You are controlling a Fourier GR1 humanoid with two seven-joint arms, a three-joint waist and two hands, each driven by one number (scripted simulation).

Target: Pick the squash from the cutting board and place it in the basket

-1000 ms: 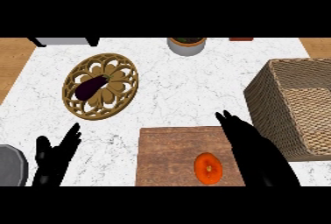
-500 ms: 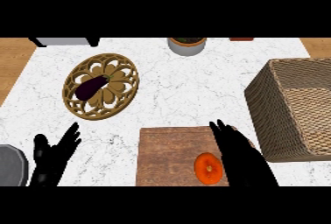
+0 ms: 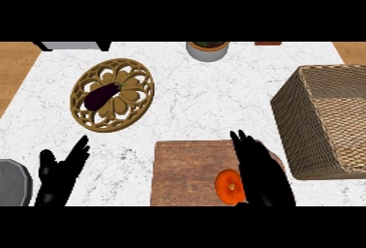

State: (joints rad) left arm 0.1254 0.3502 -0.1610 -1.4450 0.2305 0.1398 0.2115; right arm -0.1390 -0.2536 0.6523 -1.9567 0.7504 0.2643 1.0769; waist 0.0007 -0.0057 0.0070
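Currently my right hand (image 3: pixel 263 173) hangs, fingers straight, just right of the orange squash (image 3: pixel 229 187) on the cutting board (image 3: pixel 186 164); my left hand (image 3: pixel 60 176) rests open at lower left.

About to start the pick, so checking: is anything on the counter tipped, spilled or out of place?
Nothing stands out. The squash sits on the cutting board beside the right hand, the basket stands upright at the right, and the eggplant lies on its plate. No spills show.
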